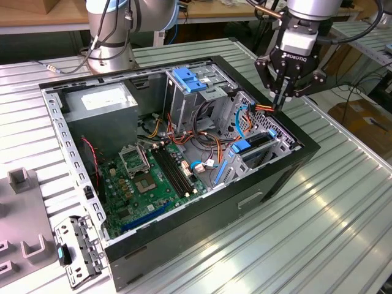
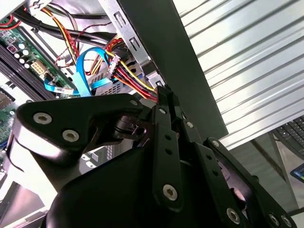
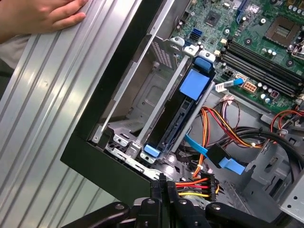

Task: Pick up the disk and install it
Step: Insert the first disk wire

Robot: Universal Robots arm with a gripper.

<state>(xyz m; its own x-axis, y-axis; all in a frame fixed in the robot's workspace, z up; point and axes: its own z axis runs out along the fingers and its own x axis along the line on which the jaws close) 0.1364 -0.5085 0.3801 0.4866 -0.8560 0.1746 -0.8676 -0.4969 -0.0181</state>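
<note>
**First wrist view: disk seated on edge, my jaws closed at the wires**

The disk (image 3: 194,85) stands on edge in a slotted metal bay at the corner of the computer case (image 3: 118,71). Its blue carrier shows as a broad tab on the edge facing me, with small clips at both ends. In the exterior view the disk (image 1: 251,147) sits in that bay against the case wall on the exterior view's right, below me and apart from my fingers.

Just beside the disk runs a flat blue data cable (image 3: 223,164). Next to it is a bundle of red, yellow and orange wires (image 3: 192,186) that reaches a black plug. My gripper (image 3: 164,183) is at that bundle, jaws nearly closed and tips touching the wires. The wires are most likely held between the tips. In the second wrist view my gripper (image 2: 164,95) has its fingers nearly closed, and the coloured wires meet the tip close to the black case wall. In the exterior view my gripper (image 1: 280,103) hangs over the case's corner on the exterior view's right.

Farther out, the green motherboard (image 1: 150,177) lies on the case floor. A grey drive cage topped by a blue latch (image 1: 190,79) stands behind it, and a grey power-supply box (image 1: 101,101) fills the far corner. The case lies on a ribbed metal table (image 1: 318,233). A person's hand (image 3: 42,14) rests on the table beside the case, well apart from me.
</note>
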